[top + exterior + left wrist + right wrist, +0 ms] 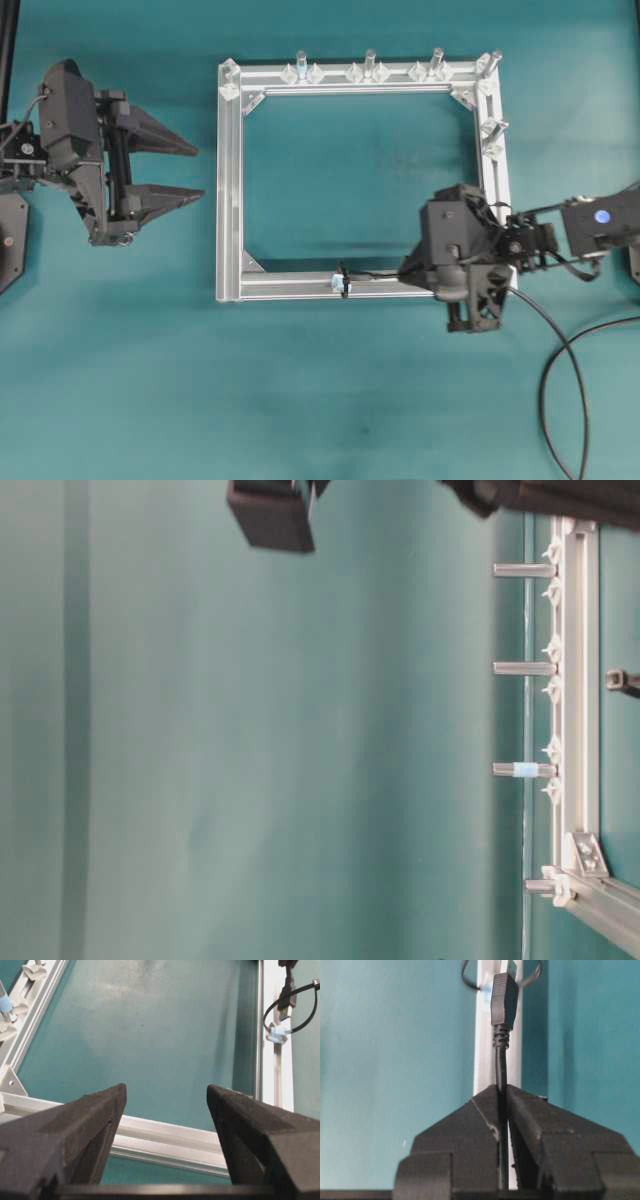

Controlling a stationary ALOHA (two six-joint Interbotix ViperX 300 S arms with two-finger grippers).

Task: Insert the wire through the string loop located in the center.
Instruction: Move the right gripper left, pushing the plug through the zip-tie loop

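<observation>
Plug at the loop's mouth

My right fingers (502,1097) clamp the limp wire (501,1062) just behind its stiff plug, nosing the string loop (290,1010) on the frame bar (485,1035); left fingers (165,1105) stand apart.

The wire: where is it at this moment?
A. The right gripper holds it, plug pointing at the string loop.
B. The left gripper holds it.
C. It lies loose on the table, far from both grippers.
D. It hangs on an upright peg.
A: the right gripper is shut on the wire, its plug just short of the string loop; the left gripper stands open and empty.

Brushed metal frame (229,190), seemingly matt wire (500,1062)
</observation>
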